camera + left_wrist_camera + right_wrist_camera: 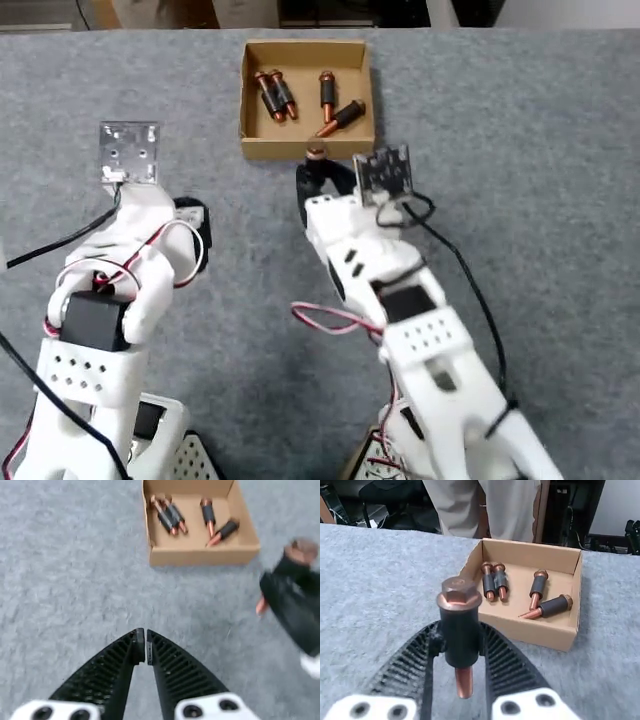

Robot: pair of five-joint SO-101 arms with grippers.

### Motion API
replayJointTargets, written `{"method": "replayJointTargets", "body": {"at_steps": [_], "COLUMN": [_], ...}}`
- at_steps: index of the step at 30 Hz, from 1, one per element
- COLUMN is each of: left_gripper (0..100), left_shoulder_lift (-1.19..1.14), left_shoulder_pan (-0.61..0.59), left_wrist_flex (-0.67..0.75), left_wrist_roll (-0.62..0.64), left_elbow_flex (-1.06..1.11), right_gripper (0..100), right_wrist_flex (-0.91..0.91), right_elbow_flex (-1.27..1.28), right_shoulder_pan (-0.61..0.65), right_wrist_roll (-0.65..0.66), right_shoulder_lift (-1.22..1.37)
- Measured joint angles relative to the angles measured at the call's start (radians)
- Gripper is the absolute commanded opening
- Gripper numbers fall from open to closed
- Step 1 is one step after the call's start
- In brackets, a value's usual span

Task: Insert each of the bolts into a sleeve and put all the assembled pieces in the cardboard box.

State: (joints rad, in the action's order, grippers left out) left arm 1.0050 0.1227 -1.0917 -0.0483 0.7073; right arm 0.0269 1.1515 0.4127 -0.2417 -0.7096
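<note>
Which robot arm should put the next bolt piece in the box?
Right. The right gripper is shut on an assembled piece, bolt in sleeve, just in front of the cardboard box. The left gripper is shut with nothing in it and sits farther from the box.

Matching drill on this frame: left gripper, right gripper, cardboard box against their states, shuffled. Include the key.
Things:
1. left gripper
2. right gripper
3. cardboard box

States:
A. holds four assembled pieces
B. shut on a sleeved bolt, head up
C. shut, nothing between the fingers

Pairs: 1-C, 2-B, 3-A
</note>
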Motion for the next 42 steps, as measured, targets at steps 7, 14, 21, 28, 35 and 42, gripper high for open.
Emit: {"method": "replayJointTargets", "body": {"at_steps": [7, 14, 21, 28, 35, 42], "left_gripper": [2, 2, 2, 2, 2, 2], "left_shoulder_lift": [0.095, 0.308, 0.46, 0.488, 0.485, 0.486], "left_shoulder_pan": [-0.002, -0.002, -0.002, -0.002, -0.002, -0.002], "left_wrist_flex": [-0.025, -0.025, -0.028, -0.026, 0.025, 0.028], "left_wrist_roll": [-0.063, -0.133, -0.14, -0.14, -0.14, -0.14], "left_elbow_flex": [0.003, 0.13, 0.216, 0.227, 0.236, 0.261], "right_gripper": [0.2, 0.2, 0.2, 0.5, 0.2, 0.2], "right_wrist_flex": [-0.124, -0.233, -0.236, -0.236, -0.094, 0.137], "right_elbow_flex": [-0.143, -0.319, -0.612, -0.879, -1.22, -1.752], "right_shoulder_pan": [-0.002, -0.038, -0.124, -0.132, -0.133, -0.133], "right_wrist_roll": [0.057, 0.126, 0.127, 0.127, 0.127, 0.127], "right_shoulder_lift": [0.249, 0.551, 0.891, 1.135, 1.353, 1.672]}}
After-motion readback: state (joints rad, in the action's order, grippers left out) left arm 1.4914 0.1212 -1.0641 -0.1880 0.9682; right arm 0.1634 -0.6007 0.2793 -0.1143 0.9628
